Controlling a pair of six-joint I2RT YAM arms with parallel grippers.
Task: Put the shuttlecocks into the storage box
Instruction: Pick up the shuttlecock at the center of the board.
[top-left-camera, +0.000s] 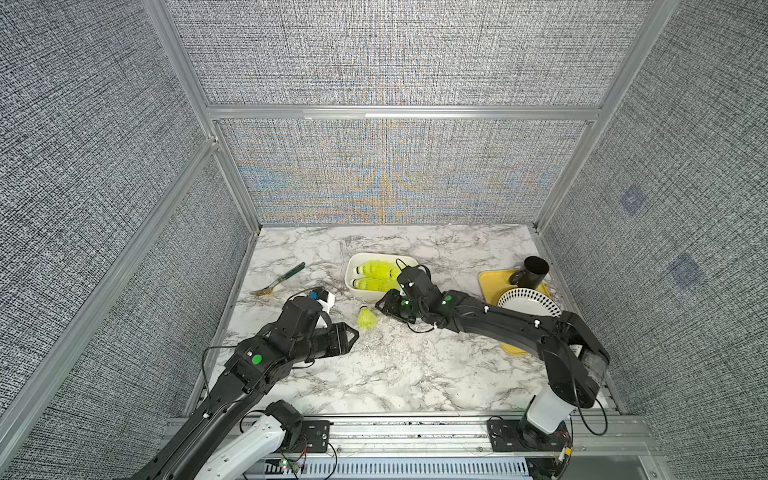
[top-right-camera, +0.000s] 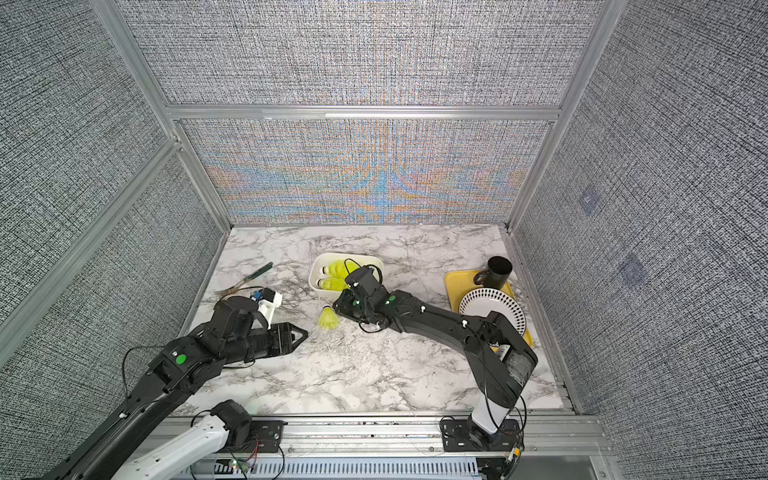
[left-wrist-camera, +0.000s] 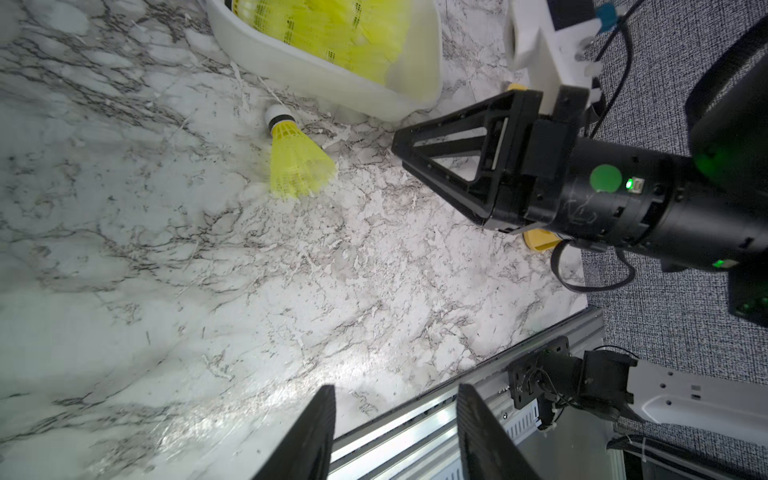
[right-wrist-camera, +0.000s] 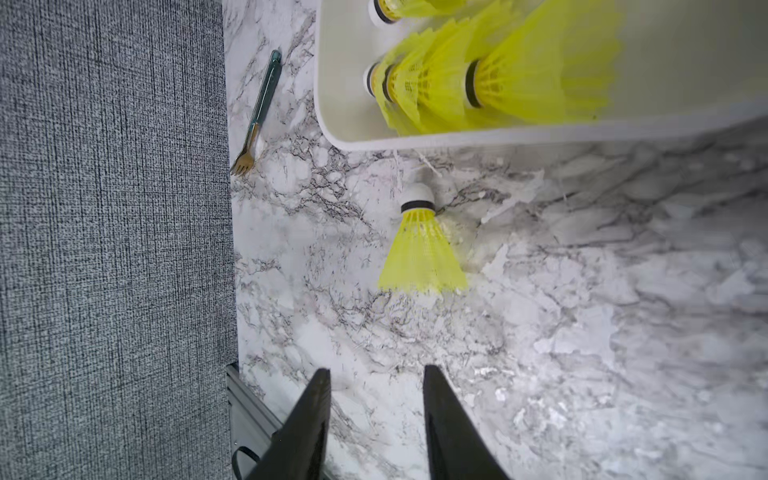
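Your left claw (left-wrist-camera: 395, 390) is closest to the lens: fingers apart, nothing between them. Same for your right claw (right-wrist-camera: 376, 370), apart and empty. One loose shuttlecock (right-wrist-camera: 422, 249) lies on the tabletop (top-left-camera: 415, 374) between both claws, just beside the storage box (top-left-camera: 352, 266), cap toward it. More shuttlecocks (top-left-camera: 376, 276) lie nested inside the box. There's a fork (top-left-camera: 277, 279) well apart, on the left-arm side.

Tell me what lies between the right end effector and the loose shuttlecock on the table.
Only bare marble table. The right wrist view shows the open right end effector pointing at the shuttlecock, with nothing on the stretch between them.
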